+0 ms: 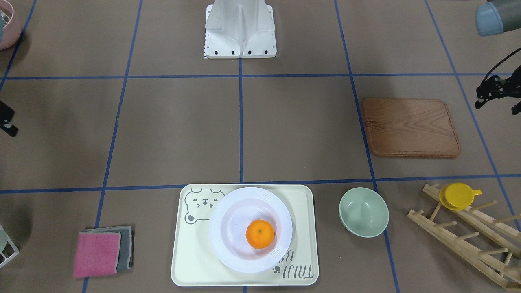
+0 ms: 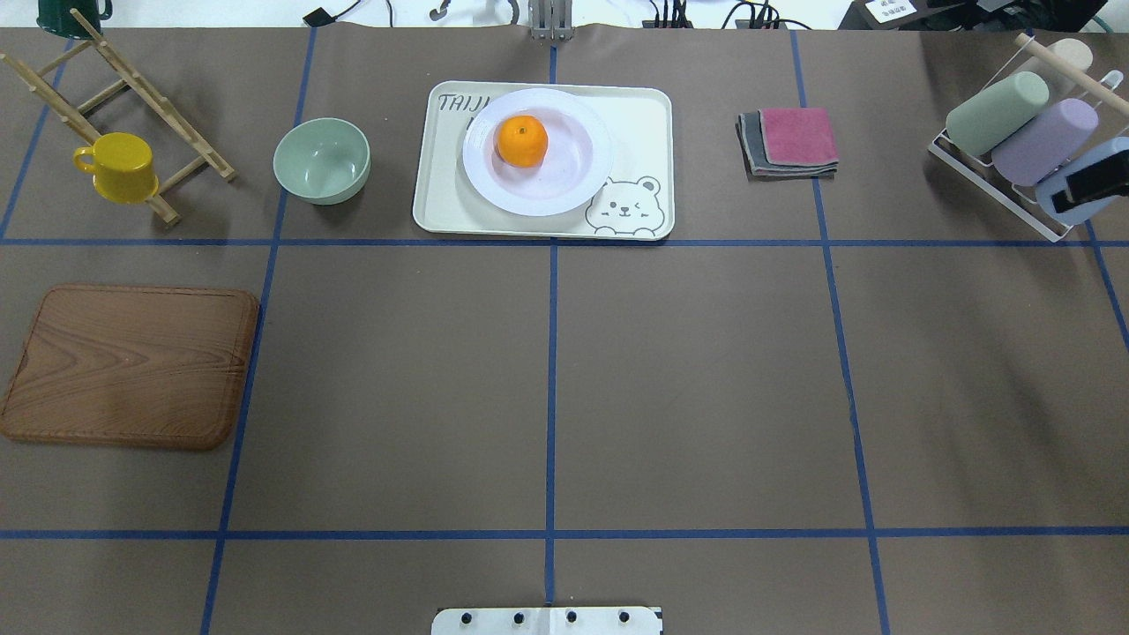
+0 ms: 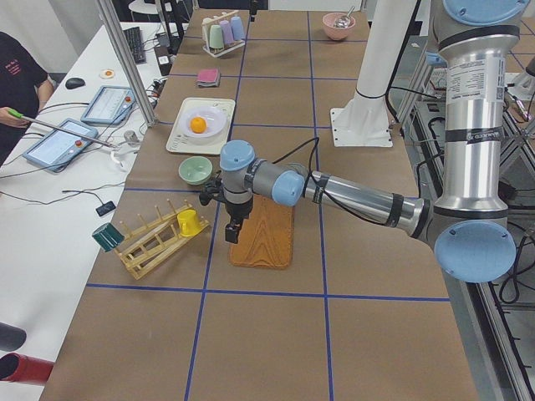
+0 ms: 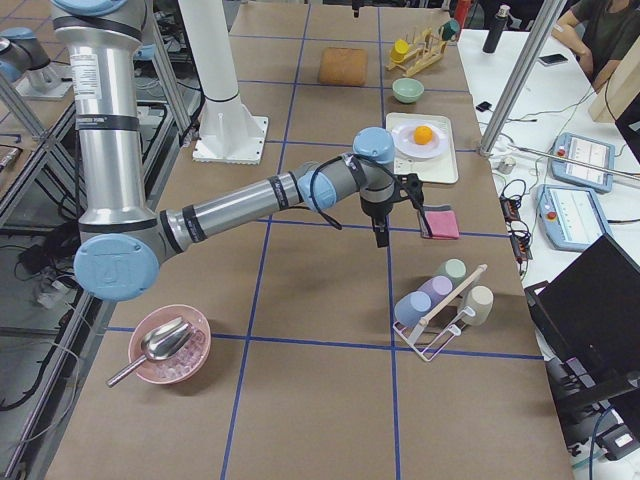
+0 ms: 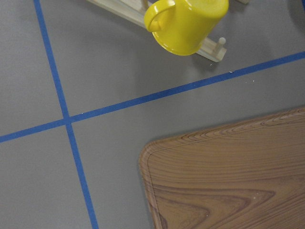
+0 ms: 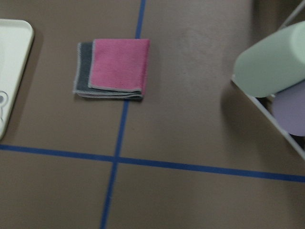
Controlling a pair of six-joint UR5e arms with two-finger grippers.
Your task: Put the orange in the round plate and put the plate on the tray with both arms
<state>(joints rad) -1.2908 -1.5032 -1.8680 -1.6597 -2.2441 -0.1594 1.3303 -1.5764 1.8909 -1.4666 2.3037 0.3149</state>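
The orange lies in the white round plate, a little off its centre. The plate rests on the cream tray with the bear drawing, at the table's far middle. My left gripper hangs above the edge of the wooden board, far from the tray; only a black part of it shows at the front view's right edge. My right gripper hovers between the tray and the cup rack. Both grippers are open. Nothing shows in either gripper.
A wooden board, a mint-green bowl and a yellow cup on a wooden rack lie on my left side. Folded pink and grey cloths and a rack of pastel cups lie on my right. People sit at the side tables.
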